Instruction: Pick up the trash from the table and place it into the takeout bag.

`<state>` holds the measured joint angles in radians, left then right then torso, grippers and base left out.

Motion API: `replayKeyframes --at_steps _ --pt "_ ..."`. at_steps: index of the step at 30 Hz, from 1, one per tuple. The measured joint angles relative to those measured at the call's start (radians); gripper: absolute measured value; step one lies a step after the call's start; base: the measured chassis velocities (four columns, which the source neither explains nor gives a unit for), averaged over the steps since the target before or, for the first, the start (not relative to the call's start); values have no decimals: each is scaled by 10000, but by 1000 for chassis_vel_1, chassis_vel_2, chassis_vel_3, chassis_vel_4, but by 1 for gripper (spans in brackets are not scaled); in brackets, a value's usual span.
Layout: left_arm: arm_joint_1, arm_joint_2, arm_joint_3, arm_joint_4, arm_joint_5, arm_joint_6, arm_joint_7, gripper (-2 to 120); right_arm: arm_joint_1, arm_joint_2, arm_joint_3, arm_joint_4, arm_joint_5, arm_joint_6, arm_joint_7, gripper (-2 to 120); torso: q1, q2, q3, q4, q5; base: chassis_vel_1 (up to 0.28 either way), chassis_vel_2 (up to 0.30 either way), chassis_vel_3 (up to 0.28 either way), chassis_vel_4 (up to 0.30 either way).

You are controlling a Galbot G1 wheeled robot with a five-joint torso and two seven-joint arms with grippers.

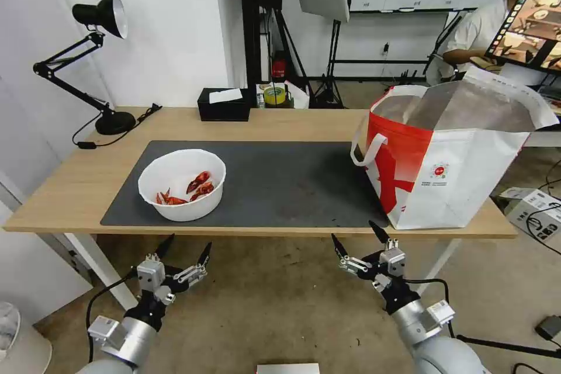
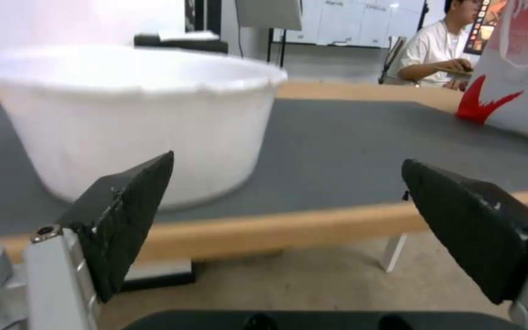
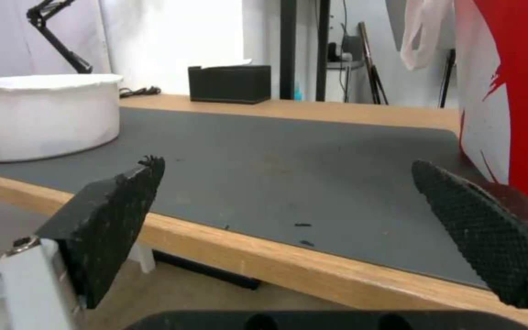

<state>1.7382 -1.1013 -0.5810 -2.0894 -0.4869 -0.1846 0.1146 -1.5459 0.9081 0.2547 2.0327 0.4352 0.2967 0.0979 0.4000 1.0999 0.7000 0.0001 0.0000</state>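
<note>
A white bowl [image 1: 182, 184] [image 2: 135, 123] [image 3: 41, 117] holding red shells [image 1: 187, 190] sits on the left part of the dark grey mat [image 1: 280, 181] on the light-wood table [image 1: 64, 187]. The takeout bag [image 1: 450, 158] [image 3: 511, 91], white with a red panel and foil lining, stands open at the table's right end. My left gripper [image 1: 188, 245] [image 2: 285, 172] hangs open just below the table's front edge, in front of the bowl. Open too, my right gripper [image 1: 355, 232] [image 3: 285, 172] hovers below the front edge, near the bag's front corner. Both hold nothing.
A black tissue box [image 1: 224, 104] [image 3: 230, 84] stands at the table's back edge, and a yellow tape roll is in the clutter behind the table. A black desk lamp [image 1: 96, 64] occupies the back left corner. A grey box with cables [image 1: 534, 210] lies on the floor at the right.
</note>
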Motion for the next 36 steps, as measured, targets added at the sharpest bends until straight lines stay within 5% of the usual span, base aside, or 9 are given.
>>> replayKeyframes --at_steps 11,17,22,29,36 --pt "-1012 1737 -880 -251 -1589 639 -480 100 10 -8 -2 0 9 -19 2 100 0 0 0 0 0 0 0 0 0" --pt "-2496 3629 -767 99 -3379 1539 -1275 100 14 -11 -3 3 15 -24 2 100 1 0 1 -4 -2 0 0 0 0" --pt "-3122 4573 -705 742 -4328 2352 -1666 100 17 -12 -2 6 18 -29 2 100 1 0 1 -2 0 0 0 0 0" --pt "-3453 5302 -907 1397 -5662 3592 -1761 100 19 -12 -3 11 20 -30 1 100 0 0 1 1 -1 0 0 0 0" --pt "-4964 5927 -118 2074 -7410 5079 -1802 100 19 -12 -3 12 20 -31 0 100 1 0 1 -2 -2 0 0 0 0"
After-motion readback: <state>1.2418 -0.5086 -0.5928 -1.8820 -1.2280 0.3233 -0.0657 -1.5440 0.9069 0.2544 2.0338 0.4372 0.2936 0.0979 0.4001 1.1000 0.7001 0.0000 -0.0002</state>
